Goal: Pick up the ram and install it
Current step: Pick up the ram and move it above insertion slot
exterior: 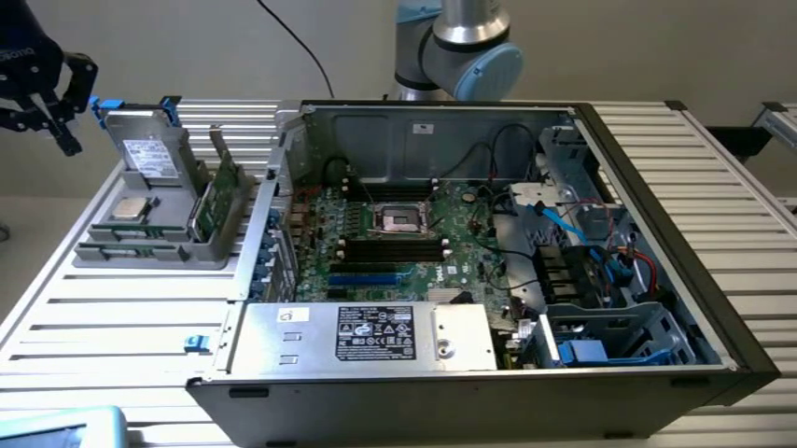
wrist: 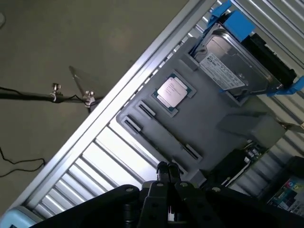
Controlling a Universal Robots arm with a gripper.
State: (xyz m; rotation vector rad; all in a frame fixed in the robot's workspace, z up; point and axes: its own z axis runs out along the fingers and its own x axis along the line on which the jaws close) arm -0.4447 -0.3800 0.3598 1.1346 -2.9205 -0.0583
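Observation:
My gripper (exterior: 65,138) hangs at the exterior view's far left, above and beside the grey parts tray (exterior: 162,254). In the wrist view its fingertips (wrist: 167,170) are pressed together with nothing between them, over the slatted table near the tray's (wrist: 209,128) two long narrow slots (wrist: 161,133), which each hold a thin ram stick on edge. The ram is in view. The black memory slots (exterior: 392,248) lie in the middle of the motherboard inside the open computer case (exterior: 648,187).
The tray holds a hard drive (exterior: 149,154) in a blue-handled caddy, a square silver processor chip (exterior: 131,207) and a wider green card (exterior: 222,201) standing on edge. My arm's base (exterior: 461,47) stands behind the case. Cables fill the case's right side.

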